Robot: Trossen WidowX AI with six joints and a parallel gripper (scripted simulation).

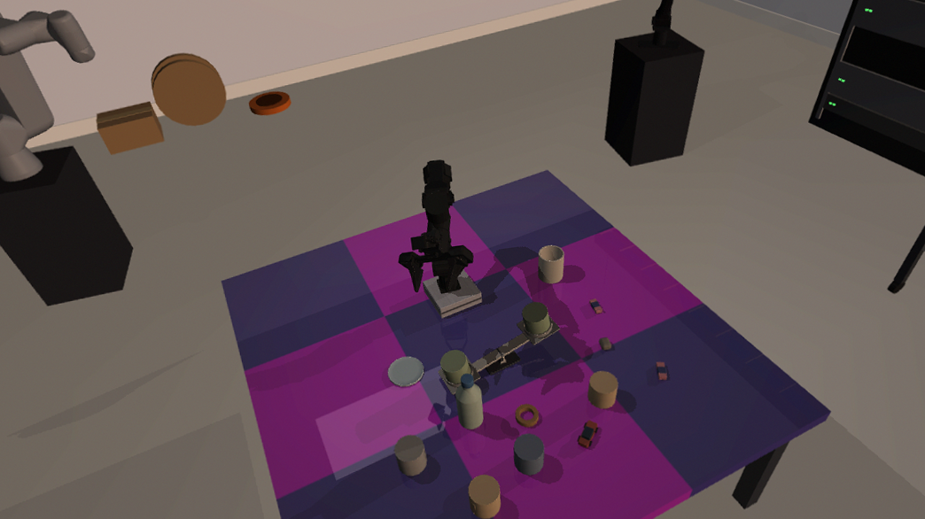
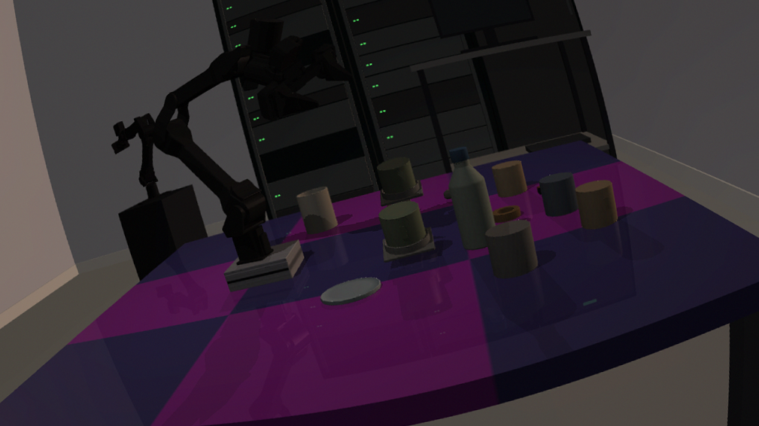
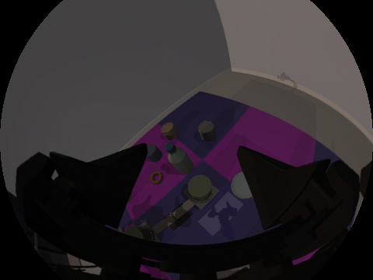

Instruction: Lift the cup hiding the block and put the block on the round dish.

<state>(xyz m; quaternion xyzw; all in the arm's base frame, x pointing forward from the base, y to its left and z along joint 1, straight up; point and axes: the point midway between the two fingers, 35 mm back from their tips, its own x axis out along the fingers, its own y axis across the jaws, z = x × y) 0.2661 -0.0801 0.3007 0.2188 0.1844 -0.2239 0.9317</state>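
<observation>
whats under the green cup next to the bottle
Under the green cup is the balance's end plate. Whether a block is inside can't be seen; the cup's walls cover that spot.

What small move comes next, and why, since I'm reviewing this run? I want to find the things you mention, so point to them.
I'd ease the open gripper (image 1: 437, 285) (image 2: 334, 91) (image 3: 193, 149) slightly toward the balance (image 1: 515, 346) (image 2: 409, 250) (image 3: 183, 211), staying above both cups: it hangs high, both cups stand on the ends, and I can't tell which end sits lower.
</observation>
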